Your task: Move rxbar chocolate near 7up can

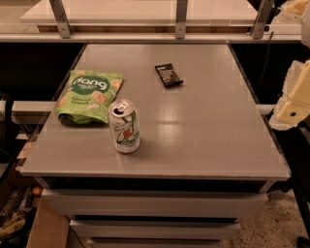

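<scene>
Your gripper hangs past the right edge of the table. You cannot tell if it is open or closed. The black snack bar lies flat near the back, well to the gripper's left. Its long side points mostly front to back, tilted a little. The soda can stands nearer the front, well apart from the bar.

Cream-white end effector at the far right edge of the view, about mid-height. Blocky, angular shell; one small dark round dot low on its face; paler, rough-edged material behind. Similar cream-white arm piece in the top right corner, cut off.
</scene>
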Controlling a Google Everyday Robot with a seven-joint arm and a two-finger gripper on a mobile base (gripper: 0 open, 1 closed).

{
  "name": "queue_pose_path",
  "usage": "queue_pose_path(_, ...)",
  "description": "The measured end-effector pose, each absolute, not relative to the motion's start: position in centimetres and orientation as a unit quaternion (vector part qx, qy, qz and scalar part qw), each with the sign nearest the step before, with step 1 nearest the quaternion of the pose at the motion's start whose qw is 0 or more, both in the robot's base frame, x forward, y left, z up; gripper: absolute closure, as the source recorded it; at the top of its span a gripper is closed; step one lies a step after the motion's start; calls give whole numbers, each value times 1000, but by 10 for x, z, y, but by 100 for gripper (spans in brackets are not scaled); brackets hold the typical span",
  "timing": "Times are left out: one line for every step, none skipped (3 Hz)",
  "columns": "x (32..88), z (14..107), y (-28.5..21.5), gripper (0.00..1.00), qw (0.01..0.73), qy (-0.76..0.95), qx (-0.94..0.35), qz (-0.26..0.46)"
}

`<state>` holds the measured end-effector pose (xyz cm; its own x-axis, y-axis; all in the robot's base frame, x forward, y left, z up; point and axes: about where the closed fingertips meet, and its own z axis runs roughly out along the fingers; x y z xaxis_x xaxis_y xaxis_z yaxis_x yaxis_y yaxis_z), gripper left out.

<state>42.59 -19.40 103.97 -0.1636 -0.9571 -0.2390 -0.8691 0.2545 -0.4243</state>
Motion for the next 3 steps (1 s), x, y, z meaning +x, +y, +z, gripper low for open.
queue_pose_path(426,1040,-194,0,233,757,-603,-94)
queue_pose_path(445,1035,-177,0,229,770,-591,-76)
queue_pose_path(481,1027,-149,0,224,788,-570,-61)
